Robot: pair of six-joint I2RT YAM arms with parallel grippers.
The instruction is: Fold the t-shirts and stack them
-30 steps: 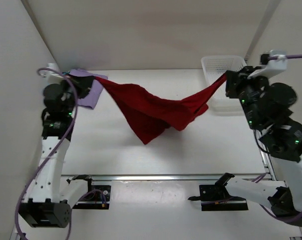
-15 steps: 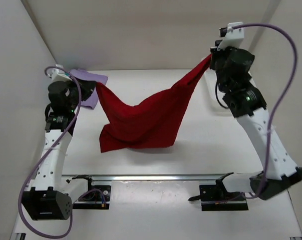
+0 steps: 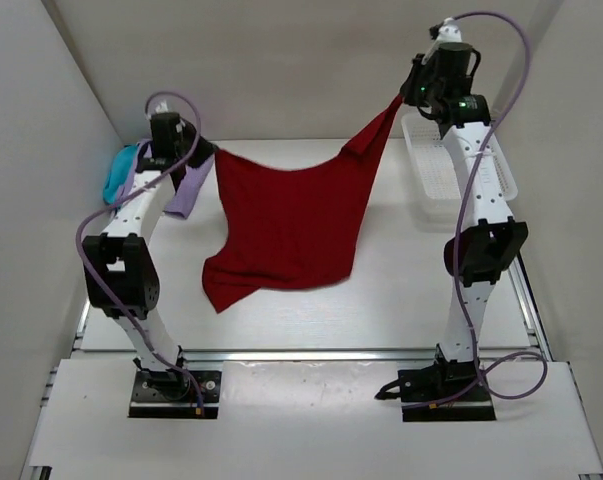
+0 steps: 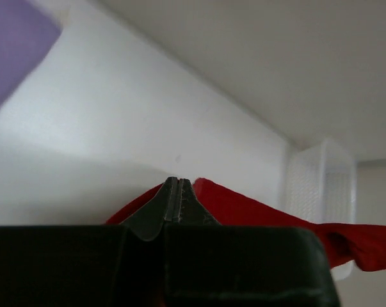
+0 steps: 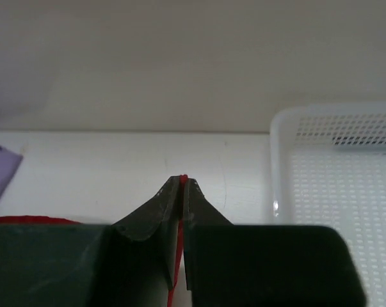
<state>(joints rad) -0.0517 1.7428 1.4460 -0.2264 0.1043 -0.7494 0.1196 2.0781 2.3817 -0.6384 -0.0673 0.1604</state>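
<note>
A deep red soft cloth t-shirt (image 3: 291,225) hangs spread between two raised arms, sagging below their fingers toward the white desk (image 3: 401,290). The left fingers (image 4: 170,199) are pinched shut on one upper corner. The right fingers (image 5: 173,199), held higher, are shut on the other. The cloth looks light and limp, likely to droop and bunch, so corners and seams seem the surest hold.

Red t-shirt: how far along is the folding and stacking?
Done: two shirts are folded and stacked. In hand: the deep red cloth t-shirt hangs spread between left gripper and right gripper, both shut on it. Left: fold it; the pale lavender shirt and teal shirt lie folded in a stack far left.
</note>
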